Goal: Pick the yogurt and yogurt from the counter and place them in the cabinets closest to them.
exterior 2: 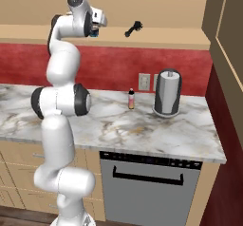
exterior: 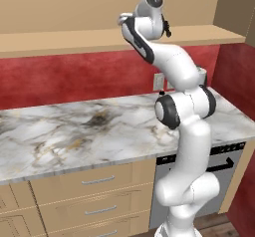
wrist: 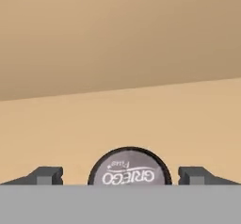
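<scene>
Pincer is spread wide up at the cabinet shelf, yogurt sitting loose between its tips. One cup looks delivered; can't spot the other one yet.

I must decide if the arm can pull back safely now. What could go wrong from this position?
1. The yogurt sits between the open hand's fingertips, apart from both; a sideways move on retreat could knock it over.
2. It seems to rest on the cabinet shelf close to the hand, so dragging may pull it toward the front edge and down onto the counter.
</scene>
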Robot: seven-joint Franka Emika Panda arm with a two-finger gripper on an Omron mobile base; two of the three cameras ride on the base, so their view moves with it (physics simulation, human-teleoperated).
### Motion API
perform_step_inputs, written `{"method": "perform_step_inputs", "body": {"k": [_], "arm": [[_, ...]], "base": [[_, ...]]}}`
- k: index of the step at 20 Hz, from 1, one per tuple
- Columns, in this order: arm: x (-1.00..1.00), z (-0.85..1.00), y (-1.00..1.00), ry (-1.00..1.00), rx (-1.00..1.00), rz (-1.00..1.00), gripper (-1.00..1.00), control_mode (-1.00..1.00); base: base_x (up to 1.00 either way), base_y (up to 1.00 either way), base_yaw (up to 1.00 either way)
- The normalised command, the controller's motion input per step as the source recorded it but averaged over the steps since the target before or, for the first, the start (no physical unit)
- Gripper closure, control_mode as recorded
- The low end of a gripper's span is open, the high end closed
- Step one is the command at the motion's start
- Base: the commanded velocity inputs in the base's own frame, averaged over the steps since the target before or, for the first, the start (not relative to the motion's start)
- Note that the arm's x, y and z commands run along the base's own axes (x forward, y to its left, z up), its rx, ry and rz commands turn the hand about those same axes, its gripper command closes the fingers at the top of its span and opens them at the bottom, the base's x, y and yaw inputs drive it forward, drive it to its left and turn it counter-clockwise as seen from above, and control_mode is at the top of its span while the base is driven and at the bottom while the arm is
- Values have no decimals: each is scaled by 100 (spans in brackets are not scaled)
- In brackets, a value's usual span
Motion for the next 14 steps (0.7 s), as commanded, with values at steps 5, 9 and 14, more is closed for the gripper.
{"method": "perform_step_inputs", "body": {"k": [5,9,14], "arm": [[-85,-7,0,-3,0,7,-100,-100],[-100,-25,0,-11,-3,5,-100,-100],[-100,-7,0,-22,0,0,-100,-100]], "base": [[0,0,0],[0,0,0],[0,0,0]]}}
